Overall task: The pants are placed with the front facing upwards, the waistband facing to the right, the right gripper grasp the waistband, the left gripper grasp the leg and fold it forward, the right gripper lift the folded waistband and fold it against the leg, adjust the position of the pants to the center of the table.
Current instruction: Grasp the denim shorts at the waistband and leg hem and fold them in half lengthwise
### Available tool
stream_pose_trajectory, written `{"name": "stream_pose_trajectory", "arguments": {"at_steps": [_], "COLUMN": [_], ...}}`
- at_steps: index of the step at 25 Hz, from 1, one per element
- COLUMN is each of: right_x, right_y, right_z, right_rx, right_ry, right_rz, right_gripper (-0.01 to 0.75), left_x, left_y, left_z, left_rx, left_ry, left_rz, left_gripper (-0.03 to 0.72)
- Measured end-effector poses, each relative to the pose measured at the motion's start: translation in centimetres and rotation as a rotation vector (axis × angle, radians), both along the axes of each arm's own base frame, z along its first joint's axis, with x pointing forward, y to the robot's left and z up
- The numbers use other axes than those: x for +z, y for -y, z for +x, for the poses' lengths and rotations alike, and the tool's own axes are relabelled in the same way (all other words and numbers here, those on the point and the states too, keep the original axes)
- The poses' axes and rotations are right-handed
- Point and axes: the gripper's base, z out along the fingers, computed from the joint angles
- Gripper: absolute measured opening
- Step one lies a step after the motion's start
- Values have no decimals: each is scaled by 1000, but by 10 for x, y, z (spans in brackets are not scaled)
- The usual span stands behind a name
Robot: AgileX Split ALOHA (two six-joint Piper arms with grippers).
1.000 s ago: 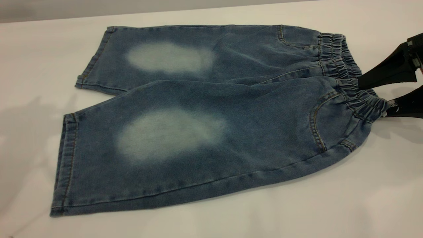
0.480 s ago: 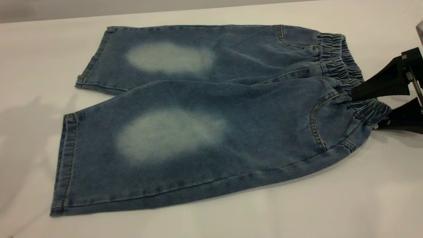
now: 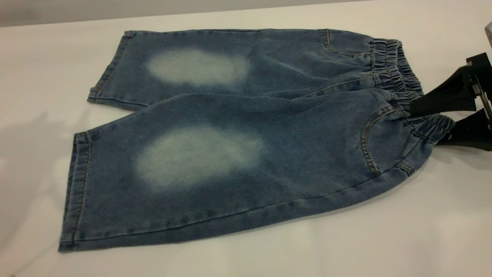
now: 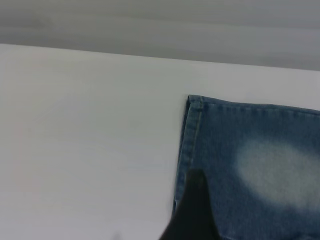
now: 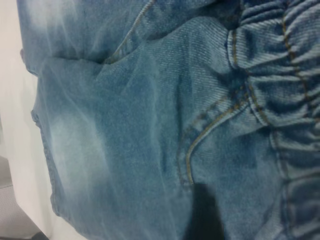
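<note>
The blue denim pants [image 3: 246, 111] lie flat, front up, on the white table [image 3: 384, 234], legs to the left. The ruffled waistband [image 3: 388, 61] is at the right. My right gripper [image 3: 426, 125] is at the near end of the waistband, one black finger on top and the other below, closing on the band but not yet shut. In the right wrist view a dark finger [image 5: 202, 212] lies on the denim by the curved pocket seam, beside the waistband [image 5: 280, 75]. My left gripper [image 4: 194, 212] is out of the exterior view; its wrist view shows it as a dark shape just over a leg hem [image 4: 192, 125].
Bare table surrounds the pants on all sides. The table's far edge [image 3: 192, 13] runs just behind the far leg. A grey backdrop lies beyond it.
The right gripper has slid left and down onto the waistband's near end, and the gap between its two fingers has narrowed around the band. The pants lie as before.
</note>
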Motion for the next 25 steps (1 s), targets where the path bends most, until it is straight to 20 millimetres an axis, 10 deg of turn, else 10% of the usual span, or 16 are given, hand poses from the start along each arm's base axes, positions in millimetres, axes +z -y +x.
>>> {"name": "stream_pose_trajectory", "arguments": {"at_steps": [8,25], "right_x": [0,-2], "right_y": [0,2], "right_z": [0,1], "right_rx": [0,-7], "right_ry": [1,-4], "right_rz": [-1,-24], "right_gripper": [52,37], "left_x": [-3,-50], "left_y": [0,24], "left_z": [-2,-54], "left_rx": [-3,-154], "left_ry": [-35,-638], "left_rz": [0,16], "left_gripper": [548,548]}}
